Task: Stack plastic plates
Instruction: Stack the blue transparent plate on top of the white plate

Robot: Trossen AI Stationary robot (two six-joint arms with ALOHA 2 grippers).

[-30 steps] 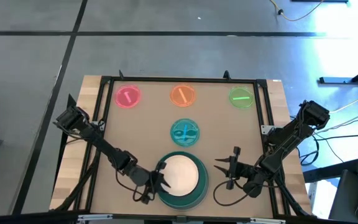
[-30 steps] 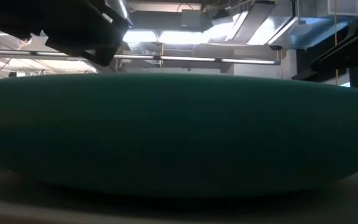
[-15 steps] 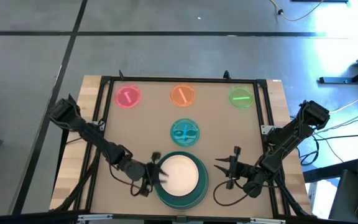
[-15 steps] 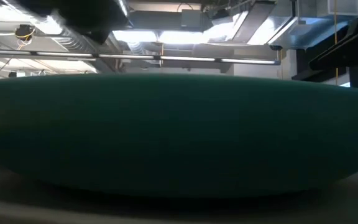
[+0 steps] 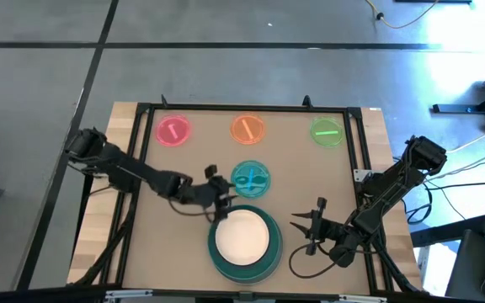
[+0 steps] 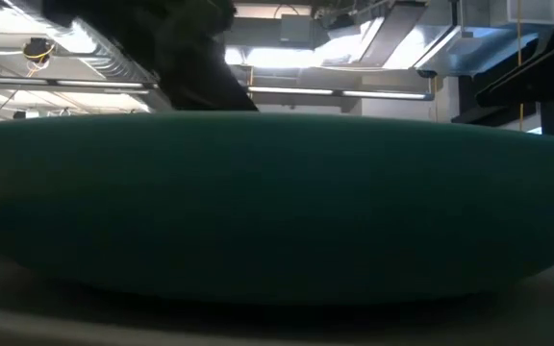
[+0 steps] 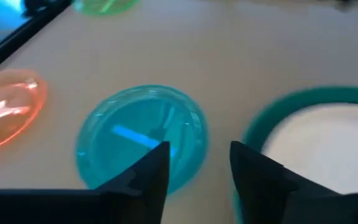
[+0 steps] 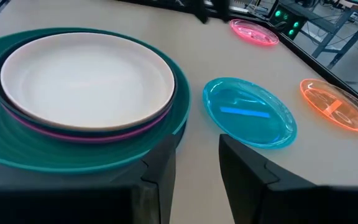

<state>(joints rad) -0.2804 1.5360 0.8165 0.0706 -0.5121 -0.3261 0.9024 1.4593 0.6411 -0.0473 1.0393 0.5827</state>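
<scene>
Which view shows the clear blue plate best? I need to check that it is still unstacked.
The right wrist view: the clear blue plate lies whole and alone. The high view shows it small, the left wrist view partly behind fingers, the low view not at all.

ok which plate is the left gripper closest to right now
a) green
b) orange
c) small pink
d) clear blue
d: the left gripper sits open right beside the clear blue plate, while the other three lie along the far edge.
</scene>
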